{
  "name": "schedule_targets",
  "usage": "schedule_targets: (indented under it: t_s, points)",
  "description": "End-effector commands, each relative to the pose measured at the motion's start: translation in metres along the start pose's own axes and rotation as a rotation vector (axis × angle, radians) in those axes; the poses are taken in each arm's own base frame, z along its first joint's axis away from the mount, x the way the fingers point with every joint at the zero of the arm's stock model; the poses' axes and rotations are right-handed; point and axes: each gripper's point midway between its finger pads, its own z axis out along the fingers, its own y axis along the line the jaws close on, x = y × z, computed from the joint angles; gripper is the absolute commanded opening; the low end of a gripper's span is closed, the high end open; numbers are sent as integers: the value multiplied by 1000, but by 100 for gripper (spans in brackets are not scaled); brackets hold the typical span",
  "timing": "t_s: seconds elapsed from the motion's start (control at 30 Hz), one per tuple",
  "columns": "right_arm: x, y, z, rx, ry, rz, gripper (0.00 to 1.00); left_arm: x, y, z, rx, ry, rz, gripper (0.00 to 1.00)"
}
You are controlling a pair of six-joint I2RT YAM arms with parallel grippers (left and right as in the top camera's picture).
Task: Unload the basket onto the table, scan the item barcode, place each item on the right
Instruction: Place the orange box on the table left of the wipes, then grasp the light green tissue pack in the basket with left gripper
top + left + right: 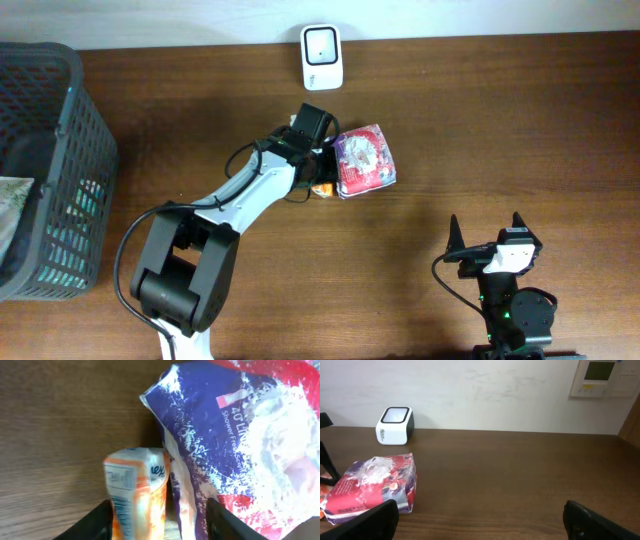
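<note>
The left hand (159, 506) is released, its fingers (97, 522) apart on either side of a small orange packet (137, 492). The packet stands on the table (500, 130) just beside the purple-and-red pack (364, 160). The white scanner (322, 44) sits beyond that pack at the table's far edge. The right hand (485, 232), spread wide and empty, is well apart from the pack. The dark basket (60, 150) stands far off on its other side.

I see a dark brown wooden worktop (520, 130) running up to a plain pale wall (485, 395). Through the right wrist camera, a white control panel (602, 377) hangs high on that wall, evenly lit.
</note>
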Motion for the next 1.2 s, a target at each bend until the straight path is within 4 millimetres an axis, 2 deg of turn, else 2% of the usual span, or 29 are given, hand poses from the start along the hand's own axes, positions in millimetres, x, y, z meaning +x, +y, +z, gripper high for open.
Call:
schedule_targets:
  t_s: [0.0,0.03,0.1,0.17,0.27,0.33,0.37,0.43,0.47,0.5,0.53,0.6,0.67,0.7,0.73,0.77,0.8,0.83,0.9,0.97,1.07,1.13,1.17]
  points:
    - [4,1,0,-4,6,7,99,-40,2,-38,19,-72,32,71]
    - [4,1,0,-4,6,7,99,-58,12,-62,8,-99,15,80]
    - [4,1,0,-4,6,7,99,-87,37,-112,-9,-164,-27,80]
    - [4,1,0,-4,6,7,99,-107,53,-151,-19,-240,13,80]
    - [4,1,0,-4,6,7,99,-139,90,-235,-39,-427,-42,80]
    - [4,1,0,-4,6,7,98,-156,125,-294,-68,-581,-102,80]
    - [4,1,0,-4,6,7,99,-162,150,-326,-98,-663,-144,80]
    - [4,1,0,-4,6,7,99,-158,204,-377,-180,-779,-242,82]
    - [4,1,0,-4,6,7,99,-155,227,-392,-216,-813,-283,82]
    - [4,1,0,-4,6,7,99,-151,261,-411,-271,-855,-343,82]
    - [4,1,0,-4,6,7,99,-143,290,-424,-320,-876,-399,80]
    - [4,1,0,-4,6,7,99,-126,332,-440,-410,-880,-442,80]
    - [4,1,0,-4,6,7,99,-110,366,-442,-536,-801,-333,79]
    - [4,1,0,-4,6,7,99,-105,375,-435,-589,-727,-229,79]
    - [4,1,0,-4,6,7,99,-93,393,-420,-645,-622,-170,80]
    - [4,1,0,-4,6,7,99,-83,411,-413,-692,-571,-213,82]
    - [4,1,0,-4,6,7,99,-70,439,-398,-741,-493,-273,90]
    - [4,1,0,-4,6,7,99,-61,452,-388,-750,-444,-303,93]
    - [4,1,0,-4,6,7,99,-25,482,-348,-695,-276,-399,92]
    - [4,1,0,-4,6,7,99,3,488,-304,-483,-158,-396,90]
    - [4,1,0,-4,6,7,99,16,482,-275,-248,-147,-386,88]
    - [4,1,0,-4,6,7,99,31,483,-261,-193,-93,-415,77]
    - [4,1,0,-4,6,7,99,35,484,-253,-174,-68,-429,79]
